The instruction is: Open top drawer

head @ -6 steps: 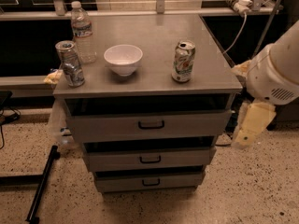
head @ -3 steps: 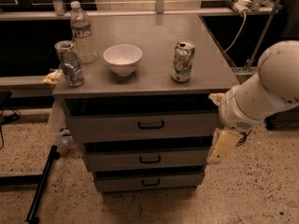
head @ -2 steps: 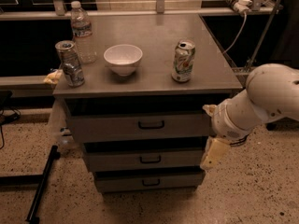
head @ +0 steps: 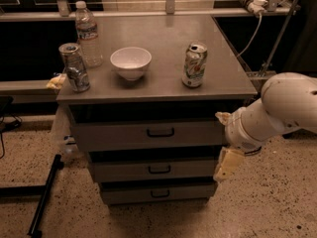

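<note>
The top drawer (head: pixel 124 135) is the widest grey metal front just under the cabinet top, shut, with a small black bar handle (head: pixel 160 132) at its centre. My white arm comes in from the right. The gripper (head: pixel 227 165) hangs at the cabinet's right front corner, level with the top drawer, to the right of the top drawer's handle, not touching it.
On the cabinet top (head: pixel 163 58) stand a water bottle (head: pixel 87 33), a dark can (head: pixel 74 67), a white bowl (head: pixel 131 62) and a green-white can (head: pixel 194 64). The bottom drawer (head: pixel 157 193) is below. A black pole (head: pixel 44 195) lies on the speckled floor at left.
My arm has swung in from the right and lowered, bringing the gripper leftward from beside the cabinet to its right front corner. The drawers have not moved.
</note>
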